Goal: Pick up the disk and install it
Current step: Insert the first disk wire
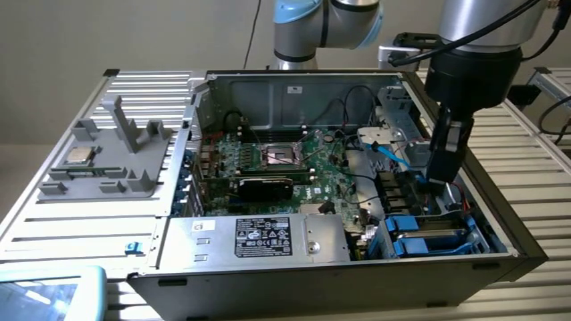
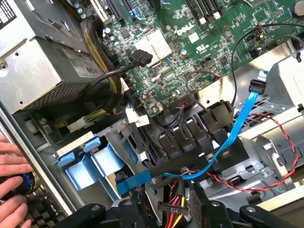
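Now the hand (image 1: 439, 175) hangs released (fingers apart, empty) near the disk (image 1: 434, 239), seated in the computer case (image 1: 312, 286).

disk (image 1: 431, 239) inside the case (image 1: 303, 289), corner bay

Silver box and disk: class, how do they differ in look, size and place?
The silver box is larger than the disk. The box is bare metal with a black label; the disk has a bright blue plastic frame. The disk sits at the exterior view's right of the box. Both lie inside the open computer case.
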Action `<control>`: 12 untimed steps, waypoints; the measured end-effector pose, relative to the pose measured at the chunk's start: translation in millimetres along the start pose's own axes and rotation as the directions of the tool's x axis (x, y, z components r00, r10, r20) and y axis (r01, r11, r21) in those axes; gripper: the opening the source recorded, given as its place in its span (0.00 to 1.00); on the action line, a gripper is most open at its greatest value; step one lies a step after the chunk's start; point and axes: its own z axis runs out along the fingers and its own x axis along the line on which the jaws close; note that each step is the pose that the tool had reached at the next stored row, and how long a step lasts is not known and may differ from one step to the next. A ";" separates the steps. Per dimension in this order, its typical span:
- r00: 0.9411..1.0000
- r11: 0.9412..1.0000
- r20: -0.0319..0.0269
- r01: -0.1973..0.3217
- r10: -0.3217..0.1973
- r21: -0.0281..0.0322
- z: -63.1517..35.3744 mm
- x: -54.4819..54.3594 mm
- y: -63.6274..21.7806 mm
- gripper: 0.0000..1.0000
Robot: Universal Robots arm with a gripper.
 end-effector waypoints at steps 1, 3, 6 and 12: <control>1.000 1.000 0.000 0.000 0.000 0.001 -2.9 0.2 -0.5 0.50; 1.000 1.000 0.001 0.000 0.000 0.003 -8.8 0.7 -1.4 0.50; 1.000 1.000 0.000 0.000 0.000 0.004 -19.4 1.6 -3.3 0.50; 1.000 1.000 0.001 -0.001 0.001 0.004 -39.0 8.9 -10.2 0.50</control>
